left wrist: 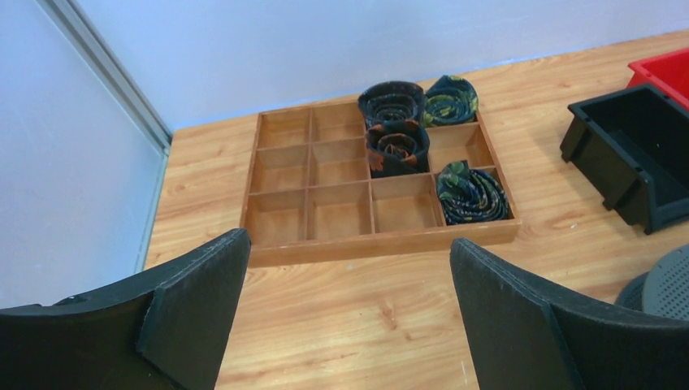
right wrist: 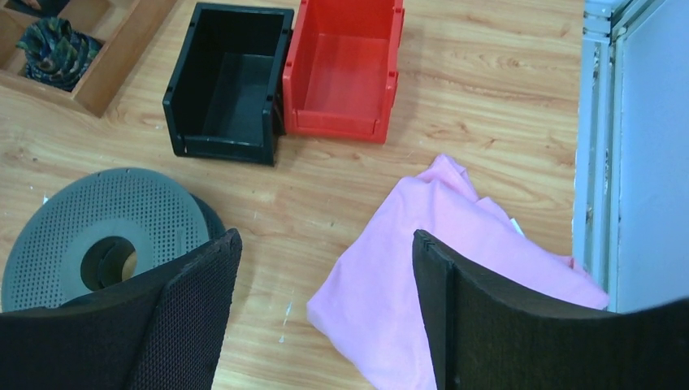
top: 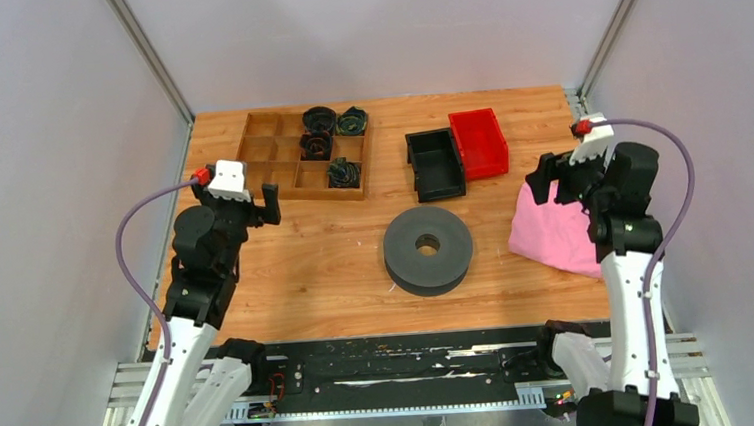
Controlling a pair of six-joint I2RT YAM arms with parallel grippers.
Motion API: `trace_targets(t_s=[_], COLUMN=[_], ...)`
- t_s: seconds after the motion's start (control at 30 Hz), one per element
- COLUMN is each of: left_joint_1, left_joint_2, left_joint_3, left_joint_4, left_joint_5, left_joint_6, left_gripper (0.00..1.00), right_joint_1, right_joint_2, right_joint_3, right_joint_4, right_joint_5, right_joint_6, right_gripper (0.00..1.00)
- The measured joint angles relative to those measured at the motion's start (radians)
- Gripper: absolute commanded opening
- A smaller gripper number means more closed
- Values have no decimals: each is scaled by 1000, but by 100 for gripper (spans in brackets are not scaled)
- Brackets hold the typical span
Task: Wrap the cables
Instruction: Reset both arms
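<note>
No thin dark blue cables show in any view. The big grey perforated spool (top: 428, 250) lies flat at the table's middle; its edge appears in the left wrist view (left wrist: 662, 284), and it sits at lower left in the right wrist view (right wrist: 97, 231). My left gripper (top: 250, 208) hovers at the left, in front of the wooden tray, open with only bare table between its fingers (left wrist: 348, 244). On the right, above a pink cloth, my right gripper (top: 551, 177) is open and holds nothing (right wrist: 325, 240).
A wooden divided tray (top: 275, 170) at the back left holds several dark coiled bundles (top: 318, 119). A black bin (top: 436, 164) and a red bin (top: 478, 143) stand behind the spool. The pink cloth (top: 552, 233) lies at the right edge. Walls close both sides.
</note>
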State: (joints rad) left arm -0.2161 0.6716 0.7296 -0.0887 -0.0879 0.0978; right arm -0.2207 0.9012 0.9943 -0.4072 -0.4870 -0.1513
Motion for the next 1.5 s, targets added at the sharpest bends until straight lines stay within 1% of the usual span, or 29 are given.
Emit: trace_targets(t_s=[0.1, 0.23, 0.4, 0.53, 0.9, 1.5], left_joint_1=[6, 7, 14, 18, 19, 19], left_joint_2=[-9, -24, -70, -90, -81, -80], left_joint_3=[-31, -21, 37, 62, 63, 63], left_joint_4=[12, -27, -82, -95, -131, -132], left_joint_5=[14, 21, 21, 13, -5, -10], left_joint_6=[-4, -7, -12, -16, -16, -16], left_gripper=[100, 99, 99, 99, 100, 100], right_joint_1=[0, 0, 0, 0, 0, 0], right_joint_2=[-83, -130, -127, -124, -124, -123], right_joint_3=[-103, -124, -124, -124, -124, -124], right_joint_4=[58, 96, 122, 122, 121, 118], right_joint_5=[-2, -2, -2, -3, -3, -8], right_joint_6=[0, -2, -7, -10, -25, -30], right_gripper=[77, 78, 78, 78, 79, 80])
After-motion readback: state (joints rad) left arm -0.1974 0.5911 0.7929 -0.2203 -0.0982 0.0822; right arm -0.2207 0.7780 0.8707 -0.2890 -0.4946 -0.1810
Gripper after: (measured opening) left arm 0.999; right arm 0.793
